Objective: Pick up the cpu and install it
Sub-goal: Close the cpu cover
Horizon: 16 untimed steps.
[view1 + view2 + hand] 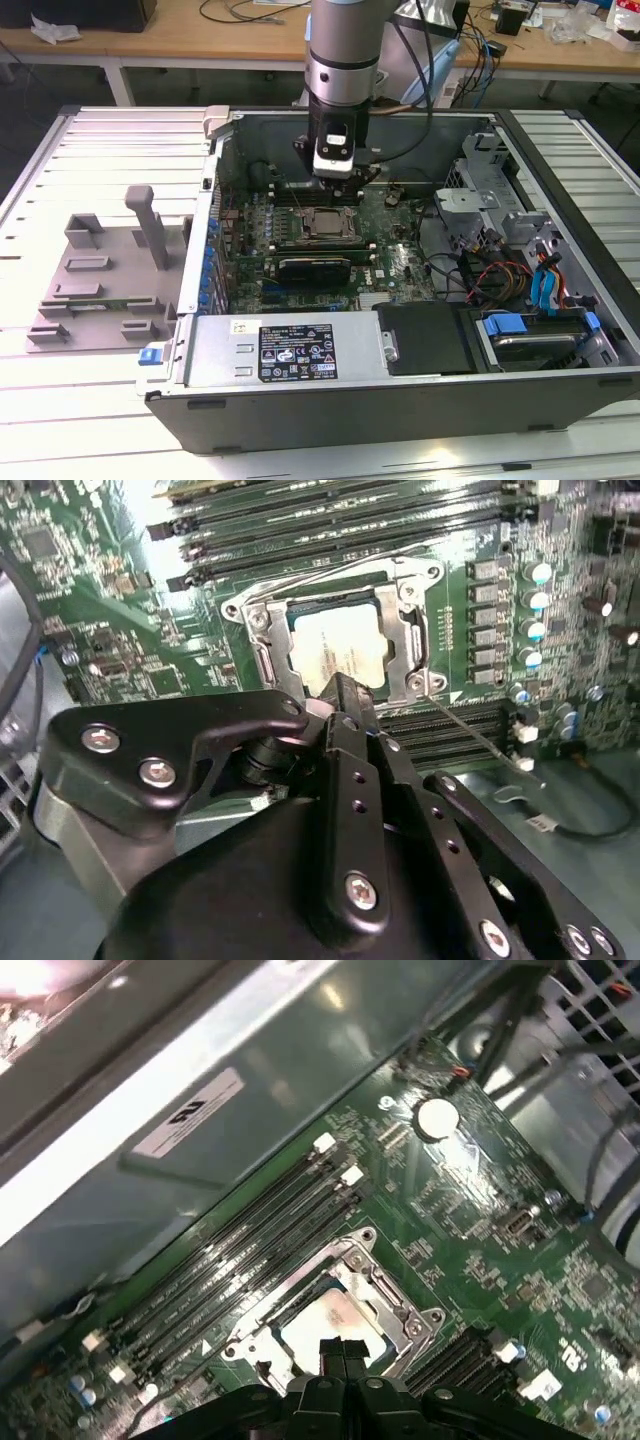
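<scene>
We see the jaws pressed together with the cpu point(325, 1320) just beneath them, seated in its socket frame point(405, 1310) inside the open computer case point(300, 400) on a pale slatted worktop point(110, 150), cluttered wooden benches point(200, 35) beyond.

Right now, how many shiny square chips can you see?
1. The cpu sits in the socket frame on the green board, close to the hand. More could be hidden elsewhere.
</scene>
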Motion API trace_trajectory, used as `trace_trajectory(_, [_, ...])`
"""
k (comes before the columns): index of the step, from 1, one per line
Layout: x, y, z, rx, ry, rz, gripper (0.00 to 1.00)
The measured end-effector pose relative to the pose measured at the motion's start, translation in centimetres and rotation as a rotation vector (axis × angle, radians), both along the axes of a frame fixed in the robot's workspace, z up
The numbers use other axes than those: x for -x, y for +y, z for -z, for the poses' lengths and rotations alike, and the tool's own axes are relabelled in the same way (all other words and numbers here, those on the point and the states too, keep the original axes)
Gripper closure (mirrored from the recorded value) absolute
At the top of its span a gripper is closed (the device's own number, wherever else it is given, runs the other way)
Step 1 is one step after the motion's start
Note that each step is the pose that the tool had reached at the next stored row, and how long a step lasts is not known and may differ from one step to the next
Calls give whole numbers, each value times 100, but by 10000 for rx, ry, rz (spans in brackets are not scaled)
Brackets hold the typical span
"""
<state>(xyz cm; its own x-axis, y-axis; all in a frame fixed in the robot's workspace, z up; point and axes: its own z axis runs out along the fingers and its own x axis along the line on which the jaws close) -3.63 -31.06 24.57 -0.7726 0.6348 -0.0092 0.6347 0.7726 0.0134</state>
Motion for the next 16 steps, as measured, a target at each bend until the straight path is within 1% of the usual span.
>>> trace_trajectory(2, [0,0,1,0,0,-703,89])
trace_trajectory(4, [0,0,1,0,0,-1054,89])
trace_trajectory(5, [0,0,3,0,0,-1502,89])
trace_trajectory(7, [0,0,3,0,1,-1878,89])
trace_trajectory(8, [0,0,5,0,1,-2302,89])
trace_trajectory(9, [0,0,5,1,1,-2551,89])
trace_trajectory(10, [0,0,7,0,1,-2941,89])
trace_trajectory(12, [0,0,8,0,0,-3374,89])
trace_trajectory(13, [0,0,10,1,1,-3719,89])
trace_trajectory(16, [0,0,17,0,1,-5074,89])
